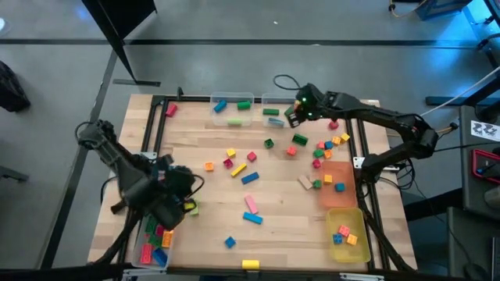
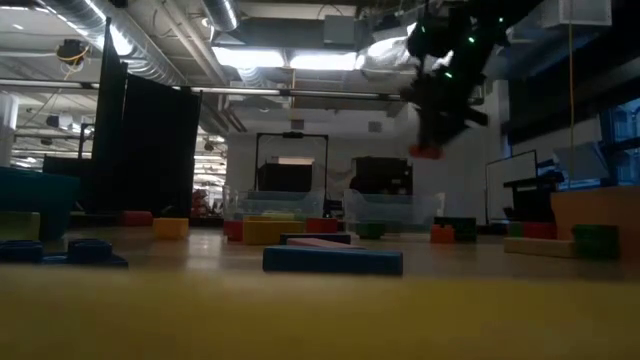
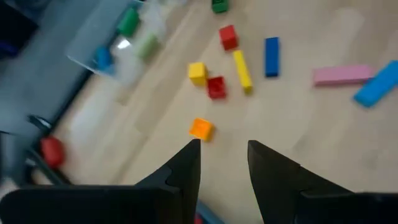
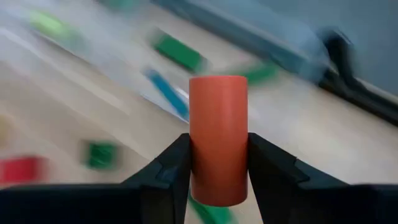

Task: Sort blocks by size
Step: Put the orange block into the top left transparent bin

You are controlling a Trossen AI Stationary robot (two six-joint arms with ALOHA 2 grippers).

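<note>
A red-orange rounded plastic block (image 4: 217,140) was clamped between the fingers of the right gripper (image 4: 217,165), which was held raised above the far side of the wooden table (image 1: 195,156), near two clear plastic bins (image 1: 233,103) already holding a few blue and green blocks. The left gripper (image 3: 222,168) was positioned above the open table left of centre, over loose scattered blocks; its fingers were parted and nothing was gripped. Sorting was judged to be partly done: some blocks had been placed in the yellow bin (image 1: 348,234) and the orange bin (image 1: 337,183), but many loose blocks (image 1: 248,178) were left scattered across the table. No brand, label or legible writing was visible.
</note>
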